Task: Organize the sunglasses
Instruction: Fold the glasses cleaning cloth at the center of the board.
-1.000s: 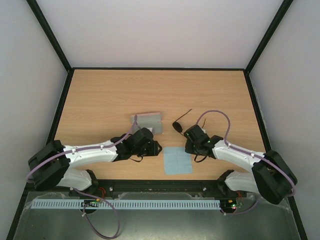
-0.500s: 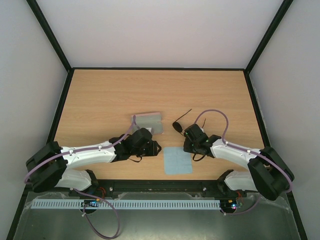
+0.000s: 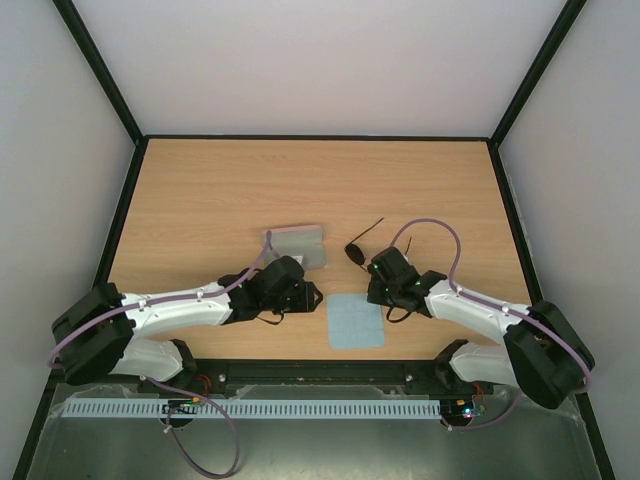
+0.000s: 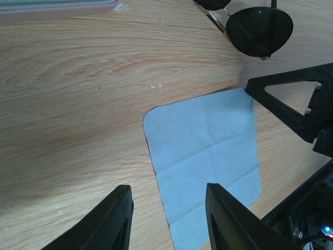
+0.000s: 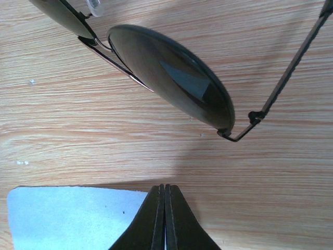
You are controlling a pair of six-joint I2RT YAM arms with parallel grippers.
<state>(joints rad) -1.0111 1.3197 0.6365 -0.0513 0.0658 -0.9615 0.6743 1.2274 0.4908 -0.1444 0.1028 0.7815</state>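
Note:
The sunglasses (image 3: 357, 250) lie open on the table, with dark oval lenses and thin black arms. One lens fills the top of the right wrist view (image 5: 171, 83), and a lens shows at the top right of the left wrist view (image 4: 259, 30). My right gripper (image 3: 374, 291) is shut and empty. Its tip (image 5: 165, 188) rests low at the light blue cloth's far right corner, just short of the sunglasses. My left gripper (image 3: 316, 296) is open and empty. It (image 4: 171, 213) hovers over the left edge of the cloth (image 4: 208, 146).
The light blue cloth (image 3: 355, 320) lies flat near the front edge between the arms. The pinkish case (image 3: 295, 243) lies behind my left gripper, and its edge shows in the left wrist view (image 4: 57, 6). Black frame rails border the table.
The right arm shifted very slightly. Both grippers and all objects stay where they were.

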